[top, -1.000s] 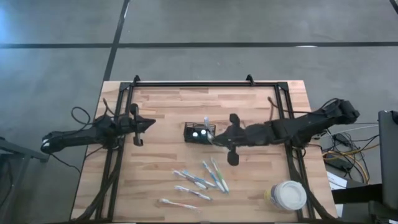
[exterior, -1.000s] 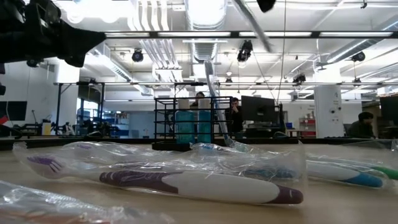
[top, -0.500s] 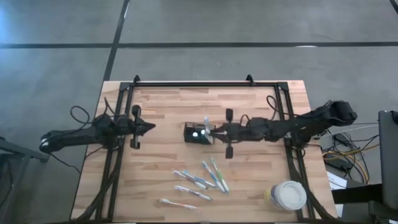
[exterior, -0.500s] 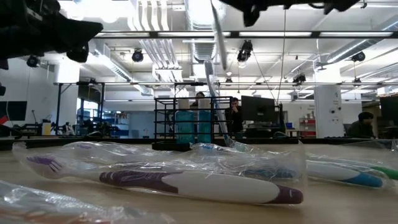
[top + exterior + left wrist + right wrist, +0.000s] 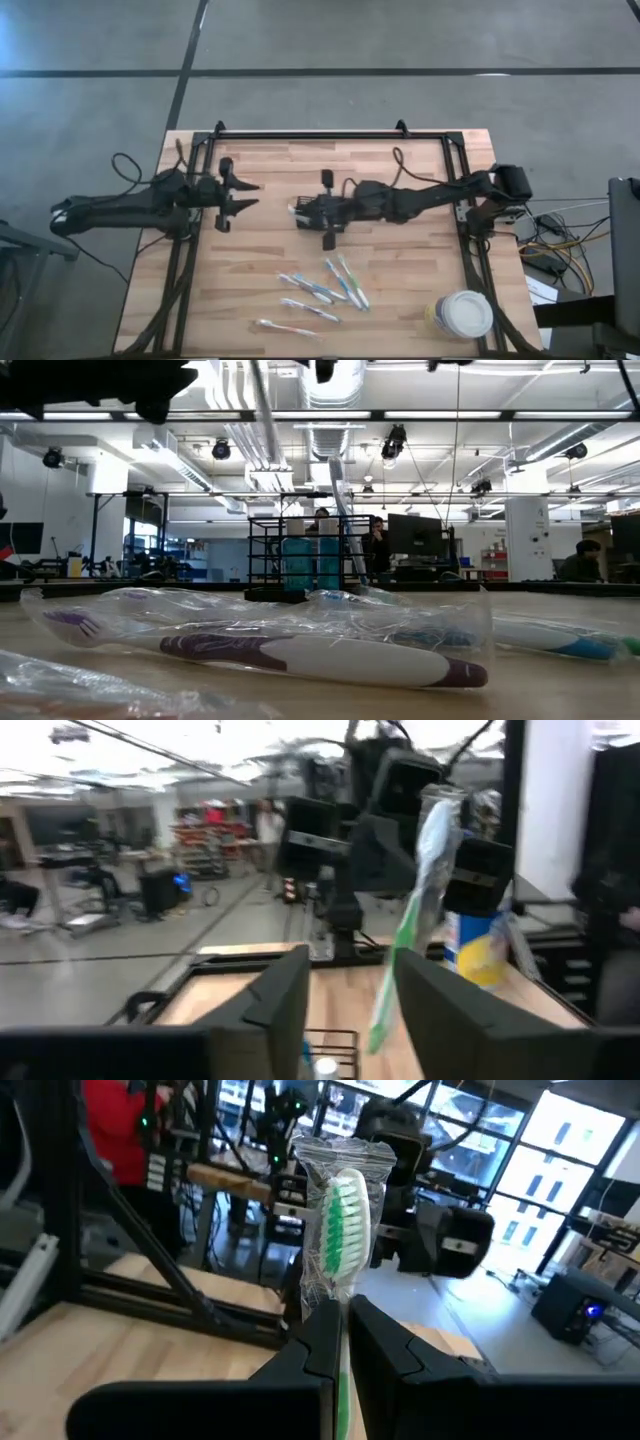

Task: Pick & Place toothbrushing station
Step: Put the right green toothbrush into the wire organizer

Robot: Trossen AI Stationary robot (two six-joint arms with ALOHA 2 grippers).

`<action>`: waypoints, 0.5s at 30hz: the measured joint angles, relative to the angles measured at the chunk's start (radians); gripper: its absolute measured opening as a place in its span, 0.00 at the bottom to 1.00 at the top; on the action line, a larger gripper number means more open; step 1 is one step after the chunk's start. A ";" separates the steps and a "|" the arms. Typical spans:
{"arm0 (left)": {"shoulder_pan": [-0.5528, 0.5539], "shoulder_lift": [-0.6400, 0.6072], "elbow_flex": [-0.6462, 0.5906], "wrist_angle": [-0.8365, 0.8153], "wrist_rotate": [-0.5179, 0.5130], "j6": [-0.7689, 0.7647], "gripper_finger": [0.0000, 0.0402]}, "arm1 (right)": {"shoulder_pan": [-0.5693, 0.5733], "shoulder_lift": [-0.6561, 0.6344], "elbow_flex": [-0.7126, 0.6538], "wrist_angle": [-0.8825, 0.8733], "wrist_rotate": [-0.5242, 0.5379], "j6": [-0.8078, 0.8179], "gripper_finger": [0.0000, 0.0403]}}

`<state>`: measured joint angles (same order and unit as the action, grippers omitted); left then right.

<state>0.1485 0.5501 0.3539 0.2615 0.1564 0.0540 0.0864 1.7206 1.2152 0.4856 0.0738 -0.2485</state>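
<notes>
From above, the right gripper (image 5: 322, 212) is stretched out over the middle of the wooden surface (image 5: 400, 290), right on top of the toothbrushing station (image 5: 312, 213), so the black caddy is mostly hidden beneath it there; only a white bit pokes out at its left edge. The low view gives what the overhead one cannot: the toothbrushing station (image 5: 305, 563) stands upright on the surface, its dark wire walls open at the top, with blue items inside and one wrapped brush already leaning out of it. The right wrist view shows the right gripper's fingers (image 5: 310, 1342) pinched narrowly on a green-bristled toothbrush (image 5: 345, 1220) in a clear wrapper, head up. The left wrist view catches that same wrapped toothbrush (image 5: 415, 910) from the other side, held upright in front of the right arm above the caddy's rim. The left gripper (image 5: 243, 193) moves near the left edge of the surface, well apart from the caddy, fingers spread wide and holding nothing, as its own wrist view confirms. Toward the near edge, a scatter of wrapped toothbrushes (image 5: 325, 292) lies flat; the low view shows one with a purple and white handle (image 5: 300, 655) closest to the camera. A white round tub (image 5: 462, 313) sits at the near right corner of the surface, seen from overhead and in the left wrist view.
</notes>
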 joint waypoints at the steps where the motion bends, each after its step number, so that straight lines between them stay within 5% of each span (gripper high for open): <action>1: 0.000 0.025 0.016 0.000 0.012 0.002 0.44 | -0.002 0.019 0.031 -0.015 0.000 -0.009 0.03; 8: -0.003 0.163 0.085 -0.009 0.063 0.023 0.63 | -0.018 0.092 0.161 -0.038 -0.005 -0.025 0.03; 15: -0.005 0.230 0.107 0.053 0.106 0.030 0.69 | -0.048 0.092 0.172 -0.033 -0.047 0.000 0.03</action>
<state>0.1432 0.7800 0.4606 0.3145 0.2627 0.0837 0.0382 1.8129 1.3872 0.4523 0.0267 -0.2488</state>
